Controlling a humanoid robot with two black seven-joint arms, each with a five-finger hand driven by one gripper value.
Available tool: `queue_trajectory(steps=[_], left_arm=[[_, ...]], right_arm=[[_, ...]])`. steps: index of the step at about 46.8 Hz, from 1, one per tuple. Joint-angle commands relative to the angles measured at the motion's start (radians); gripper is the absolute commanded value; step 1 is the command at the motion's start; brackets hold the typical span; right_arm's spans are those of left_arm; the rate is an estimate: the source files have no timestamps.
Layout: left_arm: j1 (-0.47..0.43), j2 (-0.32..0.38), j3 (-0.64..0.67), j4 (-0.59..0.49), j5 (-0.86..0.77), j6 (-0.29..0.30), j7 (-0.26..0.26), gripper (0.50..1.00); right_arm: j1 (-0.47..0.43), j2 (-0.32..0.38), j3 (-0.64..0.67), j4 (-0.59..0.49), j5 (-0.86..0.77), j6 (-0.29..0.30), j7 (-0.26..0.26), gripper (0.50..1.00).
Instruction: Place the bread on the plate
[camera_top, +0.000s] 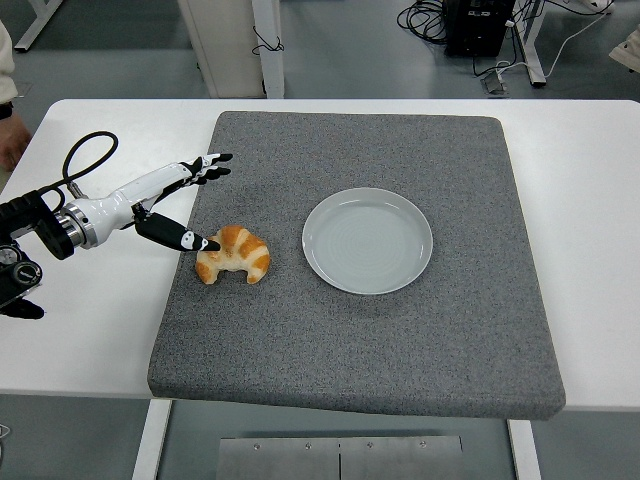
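A golden croissant (234, 255) lies on the grey mat (360, 340), left of an empty pale plate (368, 240). My left hand (195, 205) reaches in from the left edge, open, with fingers spread. Its thumb tip (208, 244) is at the croissant's left end, touching or nearly touching it. The other fingers (210, 166) point away toward the mat's far-left part. The hand holds nothing. The right arm is out of view.
The mat covers most of the white table (590, 200). A black cable (85, 160) loops above my left forearm. A person's hand and sleeve (8, 110) show at the far left edge.
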Motion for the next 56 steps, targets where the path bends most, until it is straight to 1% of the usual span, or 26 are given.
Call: queue_trajectory(steps=[1,6,10,28,35,51,56], left_arm=[[0.004,-0.014,0.001,0.006,0.030,0.012,-0.001,0.946],[0.032,-0.038,0.001,0.009,0.119,0.029,-0.001,0.946],[0.041,-0.046,0.001,0.009,0.152,0.030,-0.001,0.946],[0.061,-0.051,0.001,0.036,0.167,0.035,-0.002,0.946],[0.062,-0.074,0.003,0.046,0.167,0.050,-0.004,0.946],[0.062,-0.106,0.003,0.092,0.169,0.050,-0.007,0.946],[0.065,-0.126,0.003,0.107,0.176,0.050,-0.021,0.946]], right_arm=[[0.000,0.000,-0.001,0.000,0.000,-0.001,0.000,1.000],[0.000,0.000,0.000,0.000,0.000,-0.001,0.000,1.000],[0.000,0.000,0.000,0.000,0.000,-0.001,0.000,1.000],[0.000,0.000,0.000,0.000,0.000,-0.001,0.000,1.000],[0.000,0.000,0.000,0.000,0.000,0.001,0.000,1.000],[0.000,0.000,0.000,0.000,0.000,-0.001,0.000,1.000],[0.000,0.000,0.000,0.000,0.000,-0.001,0.000,1.000]])
